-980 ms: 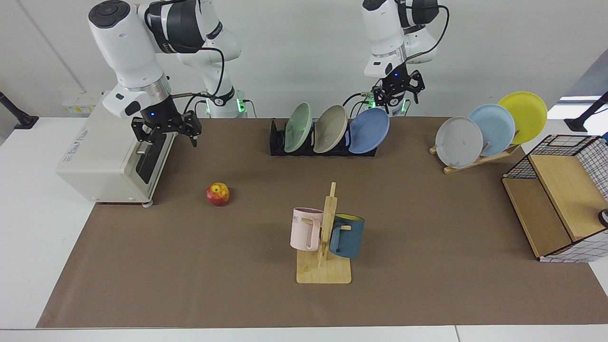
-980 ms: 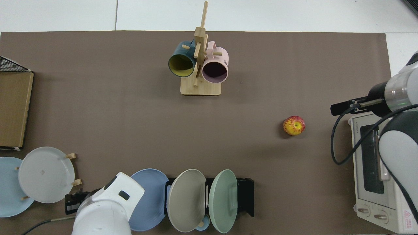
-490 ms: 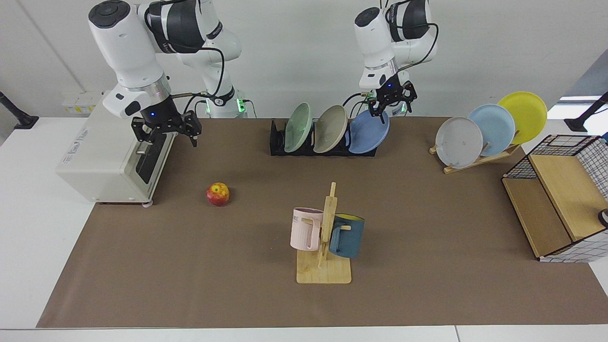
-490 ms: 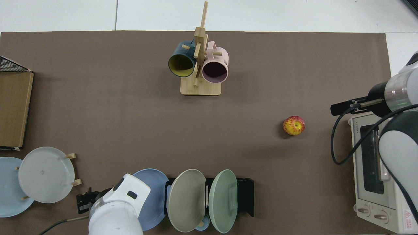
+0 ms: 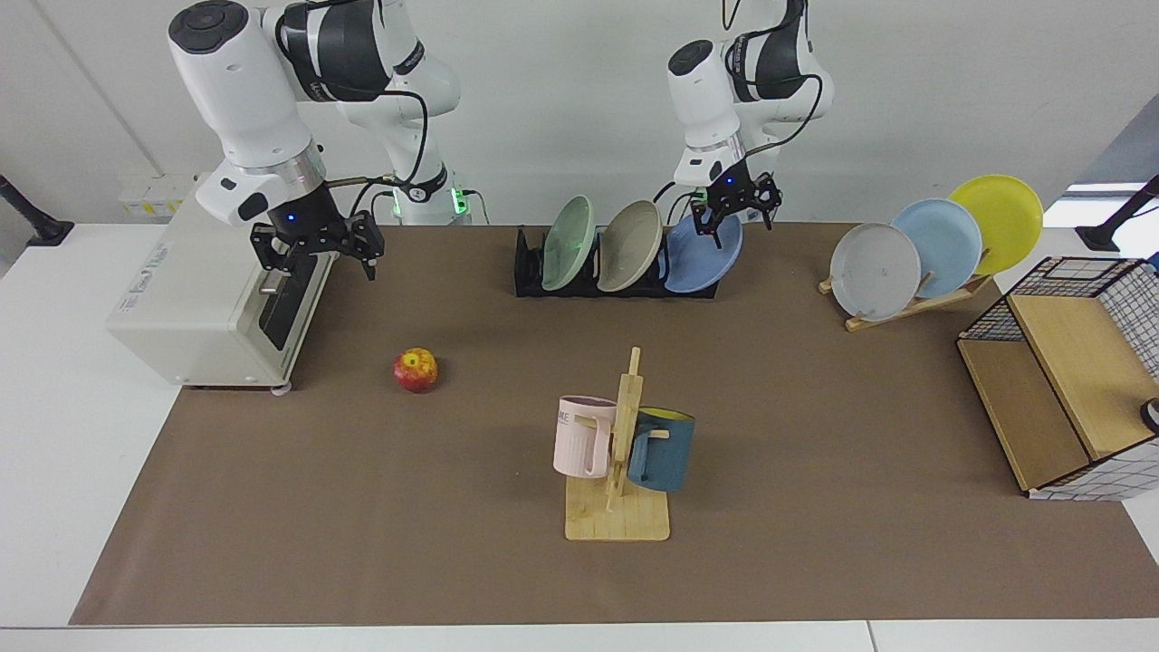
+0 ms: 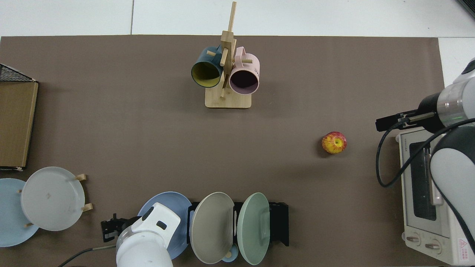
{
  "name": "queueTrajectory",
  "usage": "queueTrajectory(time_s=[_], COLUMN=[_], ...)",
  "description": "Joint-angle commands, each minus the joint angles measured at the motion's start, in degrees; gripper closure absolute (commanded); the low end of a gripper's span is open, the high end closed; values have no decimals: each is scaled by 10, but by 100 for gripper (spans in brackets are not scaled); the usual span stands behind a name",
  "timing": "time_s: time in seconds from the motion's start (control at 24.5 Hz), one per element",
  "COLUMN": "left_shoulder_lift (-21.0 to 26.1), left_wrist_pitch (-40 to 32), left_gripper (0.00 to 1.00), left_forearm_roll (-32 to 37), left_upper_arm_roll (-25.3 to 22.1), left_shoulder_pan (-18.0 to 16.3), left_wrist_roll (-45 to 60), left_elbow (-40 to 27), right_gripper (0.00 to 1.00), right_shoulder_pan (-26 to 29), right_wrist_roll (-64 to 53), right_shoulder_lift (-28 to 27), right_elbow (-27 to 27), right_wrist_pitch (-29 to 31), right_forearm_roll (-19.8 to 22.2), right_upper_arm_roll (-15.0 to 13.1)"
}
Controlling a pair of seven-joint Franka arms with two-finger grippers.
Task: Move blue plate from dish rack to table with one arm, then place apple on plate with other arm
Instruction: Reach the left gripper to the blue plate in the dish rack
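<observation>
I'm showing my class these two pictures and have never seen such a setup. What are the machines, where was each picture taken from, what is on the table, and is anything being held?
These are two robot arms at a table with a brown mat. One picture faces the arms from across the table; the other looks straight down.

The left gripper is open at the top edge of the blue plate, which leans in the black dish rack beside a beige plate and a green plate. The right gripper, also open, waits by a toaster oven.

Also on the mat: an apple, a mug tree with two mugs, a wooden stand with three plates, and a wire basket.

Nothing is held yet.
</observation>
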State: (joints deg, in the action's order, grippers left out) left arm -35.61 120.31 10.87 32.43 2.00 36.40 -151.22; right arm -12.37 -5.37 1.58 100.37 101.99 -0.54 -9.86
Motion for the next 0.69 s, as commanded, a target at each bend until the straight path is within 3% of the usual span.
queueTrajectory(time_s=[0.0,0.2,0.41,0.49,0.65], left_shoulder_lift=[5,23,27,28,35], left_wrist_pitch=[22,24,24,24,22], left_gripper=[0,4,37,52,70], left_forearm_roll=[0,0,-1,-1,-1], left_upper_arm_roll=[0,0,0,0,0], left_shoulder_pan=[8,5,4,4,2], left_wrist_roll=[1,-9,-4,1,3], left_elbow=[-20,-20,-18,-17,-13], right_gripper=[0,0,0,0,0], right_shoulder_pan=[15,14,6,-7,-9], right_wrist_roll=[10,10,9,15,21], right_shoulder_lift=[0,1,2,2,-10], right_elbow=[2,2,10,33,89], right_wrist_pitch=[1,1,5,34,114], right_forearm_roll=[-2,-2,1,4,1], right_upper_arm_roll=[8,8,12,13,15])
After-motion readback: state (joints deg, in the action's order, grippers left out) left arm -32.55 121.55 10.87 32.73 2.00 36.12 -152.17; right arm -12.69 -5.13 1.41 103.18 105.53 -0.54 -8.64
